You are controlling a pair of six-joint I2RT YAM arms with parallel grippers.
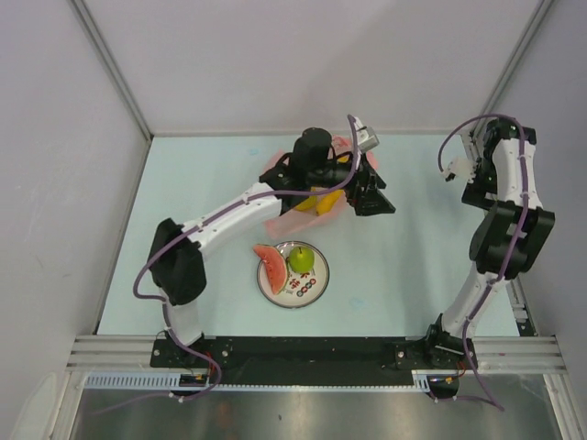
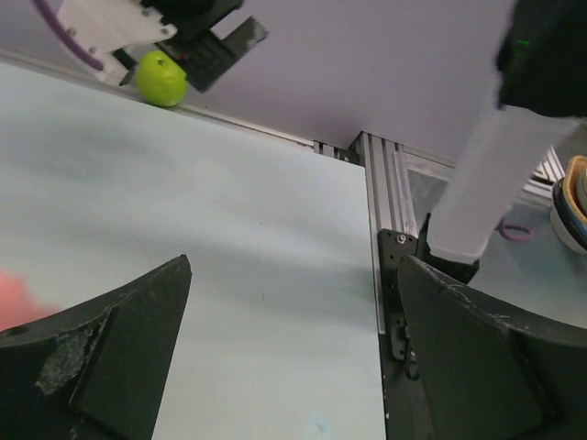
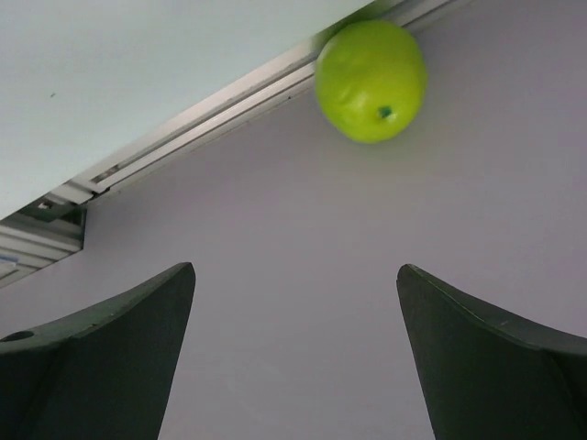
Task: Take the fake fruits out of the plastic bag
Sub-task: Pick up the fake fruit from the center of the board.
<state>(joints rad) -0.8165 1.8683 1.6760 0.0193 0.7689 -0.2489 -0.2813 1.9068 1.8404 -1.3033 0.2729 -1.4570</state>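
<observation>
The pink plastic bag (image 1: 278, 169) lies crumpled at the back middle of the table, under my left arm. Yellow fruits (image 1: 316, 203) show through its front part. My left gripper (image 1: 371, 198) (image 2: 293, 275) hovers just right of the bag, open, with only bare table between its fingers. A watermelon slice (image 1: 269, 266) and a green pear (image 1: 301, 259) rest on the plate (image 1: 316, 291). A round green fruit (image 3: 371, 81) (image 2: 162, 78) lies at the table's right edge against the wall. My right gripper (image 1: 477, 191) (image 3: 293, 275) is open close to it, empty.
A pink blur of bag (image 2: 14, 298) shows by my left finger. The aluminium rail (image 2: 390, 229) runs along the table's right edge, with the right arm's white link (image 2: 486, 183) beyond it. Grey walls enclose the table on three sides.
</observation>
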